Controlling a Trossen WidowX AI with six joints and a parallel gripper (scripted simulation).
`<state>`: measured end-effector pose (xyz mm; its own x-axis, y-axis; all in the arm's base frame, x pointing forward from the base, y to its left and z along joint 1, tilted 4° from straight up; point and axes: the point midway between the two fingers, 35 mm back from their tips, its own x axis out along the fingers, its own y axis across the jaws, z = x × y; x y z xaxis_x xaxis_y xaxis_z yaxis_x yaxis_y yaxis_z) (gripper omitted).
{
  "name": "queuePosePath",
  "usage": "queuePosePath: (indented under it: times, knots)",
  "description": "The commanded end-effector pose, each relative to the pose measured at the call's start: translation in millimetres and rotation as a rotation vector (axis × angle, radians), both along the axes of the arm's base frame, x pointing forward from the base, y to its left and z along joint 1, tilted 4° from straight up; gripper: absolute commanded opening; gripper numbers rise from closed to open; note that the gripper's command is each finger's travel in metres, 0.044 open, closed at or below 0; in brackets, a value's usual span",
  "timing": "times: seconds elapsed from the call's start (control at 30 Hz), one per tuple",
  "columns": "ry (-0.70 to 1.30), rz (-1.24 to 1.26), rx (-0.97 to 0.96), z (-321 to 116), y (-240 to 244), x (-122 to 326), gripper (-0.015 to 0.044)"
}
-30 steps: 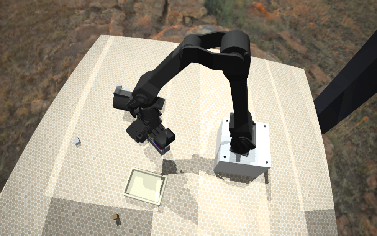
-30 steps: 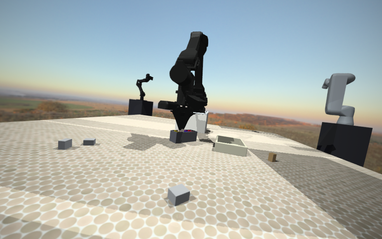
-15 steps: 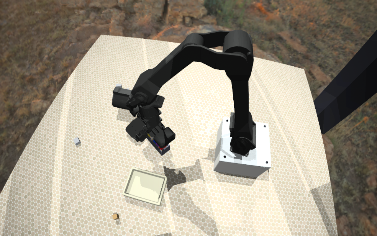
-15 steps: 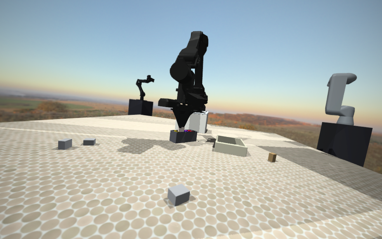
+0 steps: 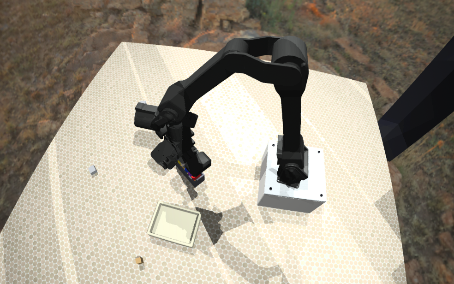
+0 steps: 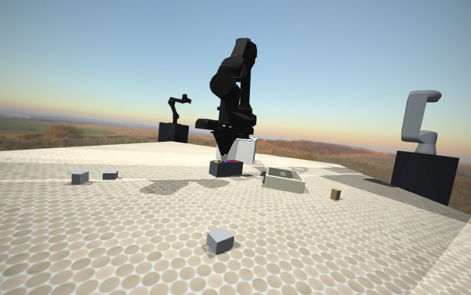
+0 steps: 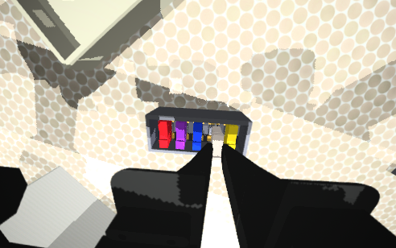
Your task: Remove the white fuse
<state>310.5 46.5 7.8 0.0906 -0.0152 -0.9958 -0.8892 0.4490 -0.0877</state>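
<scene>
The jaws are pointing down and are grasping the white fuse (image 6: 224, 158) (image 7: 216, 148) by its upper part, one finger closing on each side. This grip is leaving the lower part exposed, so that the fuse can be leaving its slot foot last. The fuse is standing roughly upright over the block (image 5: 195, 182) (image 6: 226, 169) (image 7: 197, 115), between the blue fuse (image 5: 186, 171) (image 6: 228, 161) (image 7: 197, 134) and the yellow fuse (image 5: 179, 162) (image 6: 217, 161) (image 7: 231, 134). Whether its foot is clearing the slot, the views are not showing.

The fingers are tapering to narrow tips, which is suiting the tight spacing: in the wrist view one tip is lying near the blue fuse and the other near the yellow one. Any sideways drift or tilt would be risking contact with these or with the walls of the block. The step in hand is apparently the extraction, and a straight vertical lift is the motion it is calling for.

The tray (image 5: 170, 241) (image 6: 283, 185) (image 7: 92, 16) is sitting on the worktop (image 5: 100, 200) (image 6: 139, 226) (image 7: 282, 24), at lower centre in the top view and upper left in the wrist view. Its raised walls are requiring height before transfer; its open top is allowing a low release. Placement in the tray is not yet occurring
</scene>
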Motion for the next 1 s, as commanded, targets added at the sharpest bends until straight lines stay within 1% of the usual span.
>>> queuePosePath:
  times: [0.0,0.7,0.97]
  knots:
    - [-0.001,-0.003,-0.002,2,0,0,0.0000]
    - [-0.001,-0.003,-0.003,12,0,-1,0.0000]
    - [-0.001,-0.003,-0.003,25,0,-2,0.0000]
